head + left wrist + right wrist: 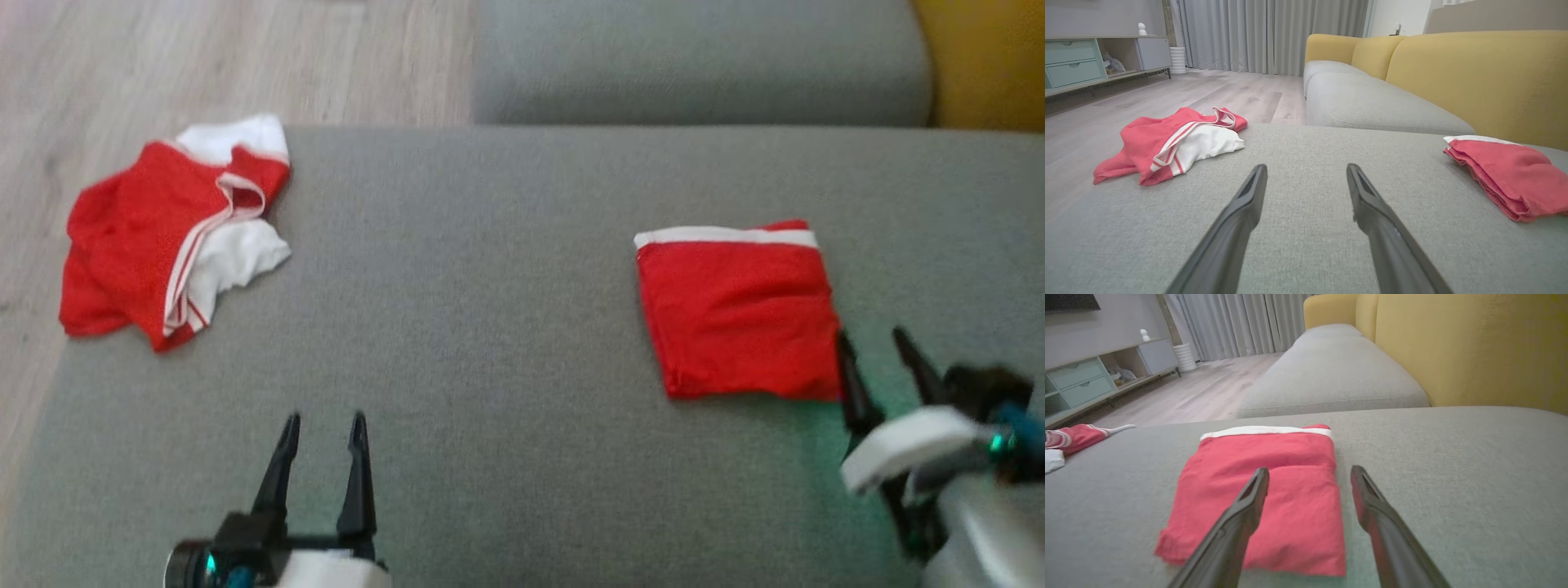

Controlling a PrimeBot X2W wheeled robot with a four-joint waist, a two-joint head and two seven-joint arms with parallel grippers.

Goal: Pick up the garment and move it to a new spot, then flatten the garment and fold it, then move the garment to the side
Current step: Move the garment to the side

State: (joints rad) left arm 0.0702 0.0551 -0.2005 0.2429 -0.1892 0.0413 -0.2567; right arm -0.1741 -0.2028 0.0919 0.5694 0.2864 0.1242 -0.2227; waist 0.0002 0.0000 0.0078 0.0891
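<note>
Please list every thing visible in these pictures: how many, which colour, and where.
seat cushions: three, grey, large near one, two more beyond
folded garment: one, red with white band, near cushion, right side
crumpled garment: one, red and white, near cushion's far left corner, overhanging
backrest: one, yellow, along the cushions' right
floor: pale wood, left of the cushions
cabinet: one, pale green drawers, left wall
curtains: grey, far wall
left gripper: one, dark, open, over bare cushion
right gripper: one, dark, open, beside folded garment's near right corner
</note>
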